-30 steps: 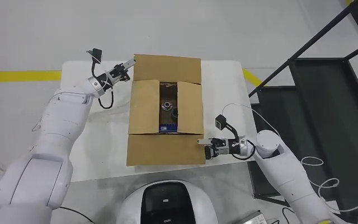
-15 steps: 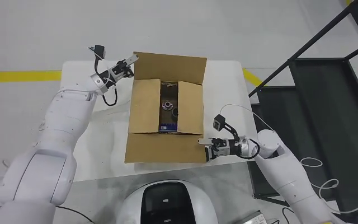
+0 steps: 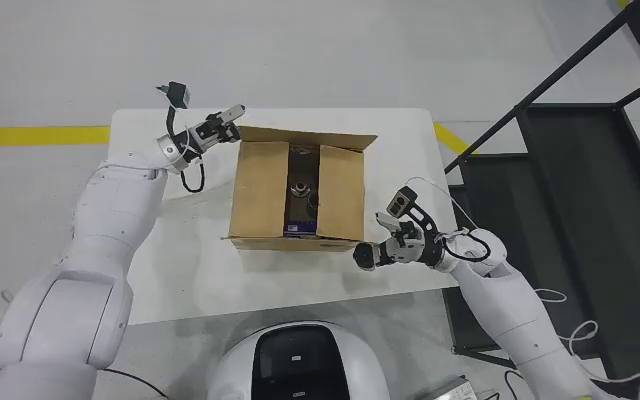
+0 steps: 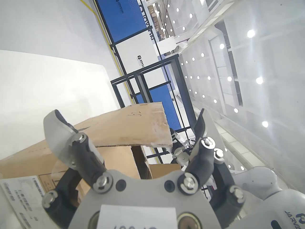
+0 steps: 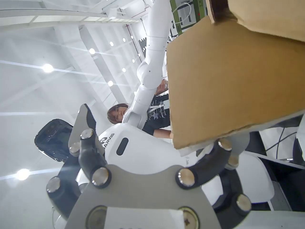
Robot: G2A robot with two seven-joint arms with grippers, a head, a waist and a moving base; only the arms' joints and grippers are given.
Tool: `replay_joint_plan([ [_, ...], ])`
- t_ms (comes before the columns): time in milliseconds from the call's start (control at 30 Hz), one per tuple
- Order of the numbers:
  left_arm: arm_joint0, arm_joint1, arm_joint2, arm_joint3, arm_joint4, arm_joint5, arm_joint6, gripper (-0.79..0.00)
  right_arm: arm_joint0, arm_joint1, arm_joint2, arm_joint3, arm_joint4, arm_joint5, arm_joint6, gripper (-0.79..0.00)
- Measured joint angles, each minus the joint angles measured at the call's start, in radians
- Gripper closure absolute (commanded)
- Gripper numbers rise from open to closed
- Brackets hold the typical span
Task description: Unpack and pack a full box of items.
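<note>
A brown cardboard box (image 3: 258, 190) stands in the middle of the white table (image 3: 180, 270). Its two side flaps lie nearly shut, and dark items (image 3: 299, 188) show in the gap between them. The far flap (image 3: 310, 135) and the near flap (image 3: 290, 241) stand upright. My left gripper (image 3: 228, 120) is at the box's far left corner, open, with the far flap's edge (image 4: 133, 125) between its spread fingers. At the near right corner my right gripper (image 3: 362, 256) is open; one finger (image 5: 82, 125) shows, and the near flap (image 5: 226, 84) hides the other.
A black metal stair frame (image 3: 540, 150) stands just beyond the table's right edge. A yellow line (image 3: 50, 135) runs along the floor at the left. Bare table lies left of the box and along the front edge.
The far and near flaps, spread flat outward a second ago, now stand upright. My left gripper shifted toward the far flap's corner, and my right gripper rose and turned beside the near flap.
</note>
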Motion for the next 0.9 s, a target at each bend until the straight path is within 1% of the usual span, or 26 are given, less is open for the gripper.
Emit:
replay_joint_plan([
  [167,0.023,0.016,0.007,-0.045,0.026,0.011,-0.01,-0.785,0.019,-0.007,-0.006,0.001,0.023,-0.019,-0.056,-0.785],
  [367,0.048,0.037,0.012,-0.112,0.031,0.024,-0.023,-0.785,0.053,-0.016,-0.013,0.019,0.0,-0.069,-0.13,-0.785],
  [467,0.056,0.047,0.013,-0.135,0.027,0.028,-0.027,-0.785,0.071,-0.02,-0.016,0.028,-0.045,-0.11,-0.191,-0.785],
  [667,0.063,0.058,0.02,-0.159,0.02,0.035,-0.035,-0.785,0.093,-0.02,-0.022,0.036,-0.207,-0.161,-0.295,-0.785],
  [767,0.065,0.062,0.029,-0.174,0.021,0.041,-0.04,-0.785,0.095,-0.021,-0.026,0.037,-0.252,-0.176,-0.314,-0.785],
  [900,0.074,0.067,0.048,-0.208,0.024,0.06,-0.059,-0.785,0.097,-0.024,-0.028,0.045,-0.24,-0.217,-0.293,-0.785],
])
